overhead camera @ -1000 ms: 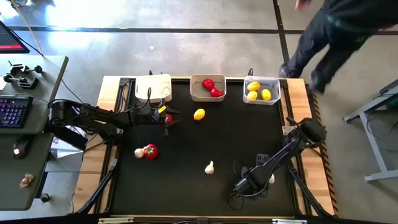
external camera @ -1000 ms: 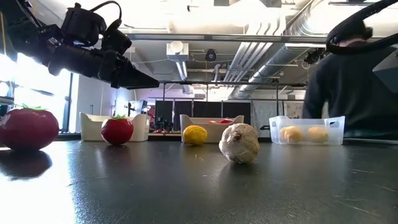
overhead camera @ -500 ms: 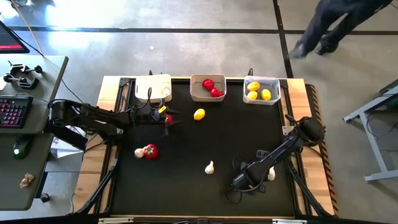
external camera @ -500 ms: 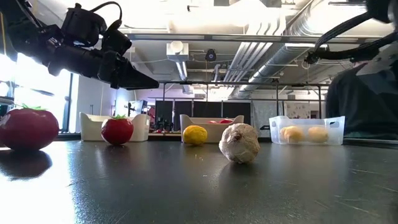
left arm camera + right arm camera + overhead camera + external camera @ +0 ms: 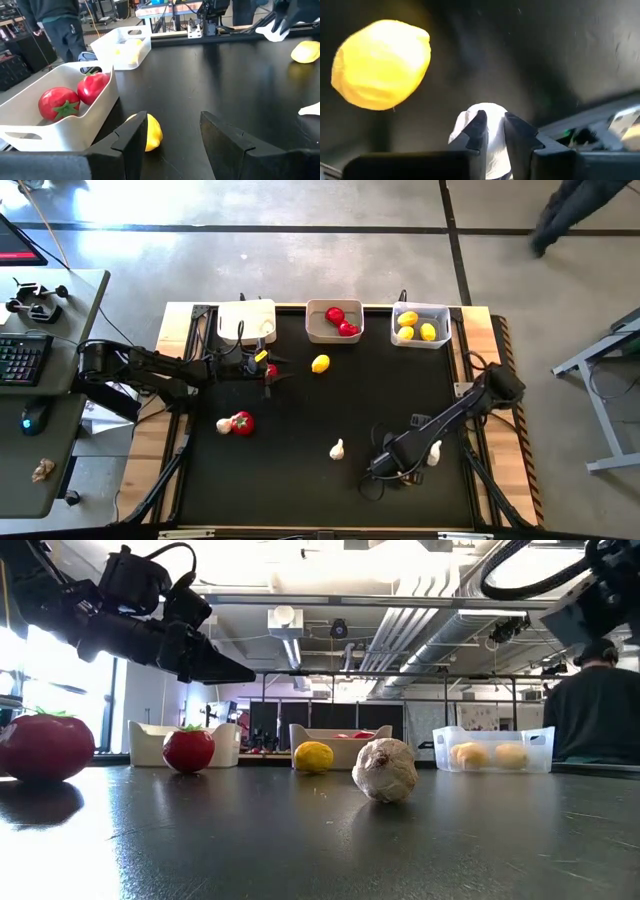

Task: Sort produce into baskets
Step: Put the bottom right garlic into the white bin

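1. Well, the action is around five o'clock on the tabletop [image 5: 300, 480]. There the right end effector [image 5: 491, 120] has its fingers drawn narrow, and they look nipped onto a garlic bulb [image 5: 485, 109]. Low on the bulb's body seems a sensible place to pinch, since the pointed top would slip. A lemon [image 5: 380, 65] lies just beyond it, untouched.
2. The left end effector [image 5: 173, 120] hangs above the tabletop at about ten o'clock, fingers wide and holding nothing. A tomato [image 5: 271, 370] sits right under it, and a second lemon [image 5: 320, 363] lies just ahead. I'd guess it is waiting its turn, well apart from the other arm.
3. The baskets line the far edge, presumably so each kind has its own. The white basket [image 5: 247, 308] is at eleven o'clock. The middle basket [image 5: 334, 335] at twelve holds tomatoes. The clear basket [image 5: 420, 340] at one holds lemons.
4. By that logic the held bulb belongs in the white basket, a long carry across the tabletop.
5. Unsorted yet are another garlic bulb [image 5: 337, 448] near six o'clock, and a second tomato [image 5: 242, 422] touching a small bulb [image 5: 223, 425] at eight.
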